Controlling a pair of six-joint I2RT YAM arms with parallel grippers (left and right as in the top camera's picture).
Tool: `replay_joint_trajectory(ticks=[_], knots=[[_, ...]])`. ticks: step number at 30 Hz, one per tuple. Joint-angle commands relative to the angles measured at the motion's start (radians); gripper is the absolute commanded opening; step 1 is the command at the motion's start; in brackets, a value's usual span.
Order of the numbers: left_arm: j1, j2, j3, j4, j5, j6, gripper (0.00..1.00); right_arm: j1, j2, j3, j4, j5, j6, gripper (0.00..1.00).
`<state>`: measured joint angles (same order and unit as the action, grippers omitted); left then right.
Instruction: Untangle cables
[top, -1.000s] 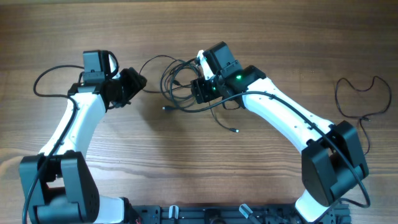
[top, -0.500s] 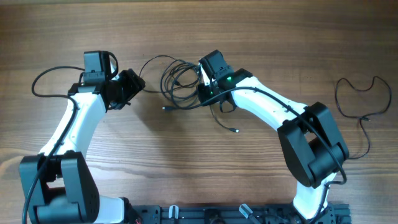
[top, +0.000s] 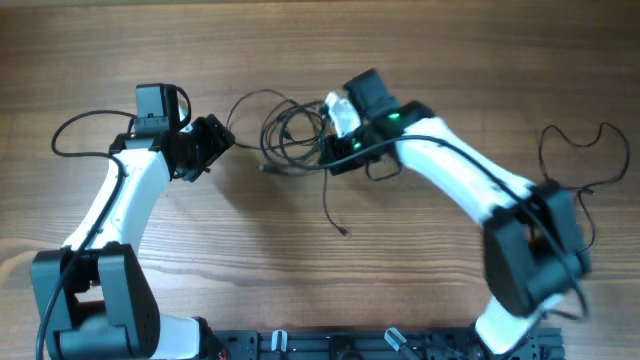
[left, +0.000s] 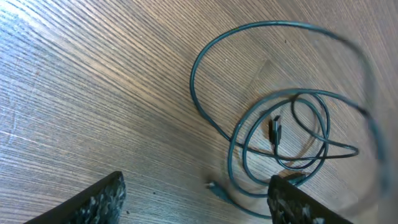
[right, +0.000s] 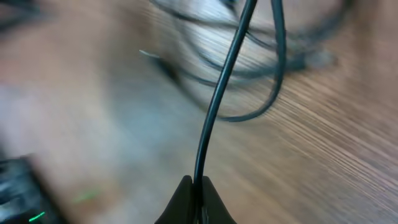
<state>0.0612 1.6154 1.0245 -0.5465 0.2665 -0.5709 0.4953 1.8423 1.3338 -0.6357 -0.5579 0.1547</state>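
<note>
Drawing back since a second ago, the right gripper (right: 196, 190) has dragged the loose plug (top: 345, 232) left and nearer the base. Its jaws are pinched narrow on a strand (right: 217, 106) that runs straight away from the tips into the tangle (top: 290, 135), which lies to its left. Past the tangle, the left gripper (left: 198, 202) hovers wide and empty. Pulling further back should likely draw the strand free, though crossing loops could snag. Another cable (top: 580, 160) lies well apart, far right.
</note>
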Motion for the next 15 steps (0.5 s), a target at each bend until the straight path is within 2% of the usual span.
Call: replay_joint_trajectory(ticks=[1,3,5,9,15], knots=[[0.002,-0.015,0.0,0.011,0.055,-0.006,0.79,-0.039,-0.209,0.011,0.006,-0.259,-0.13,0.04],[0.002,-0.015,0.0,0.037,0.145,-0.006,0.84,-0.044,-0.301,0.011,0.005,-0.21,-0.129,0.04],[0.002,-0.015,0.0,0.117,0.325,-0.006,0.91,-0.044,-0.389,0.011,-0.004,-0.189,-0.129,0.04],[0.002,-0.015,0.0,0.278,0.579,-0.006,0.97,-0.044,-0.42,0.011,-0.047,-0.19,-0.125,0.04],[0.002,-0.015,0.0,0.319,0.609,-0.018,0.96,-0.044,-0.42,0.011,-0.1,-0.295,-0.165,0.04]])
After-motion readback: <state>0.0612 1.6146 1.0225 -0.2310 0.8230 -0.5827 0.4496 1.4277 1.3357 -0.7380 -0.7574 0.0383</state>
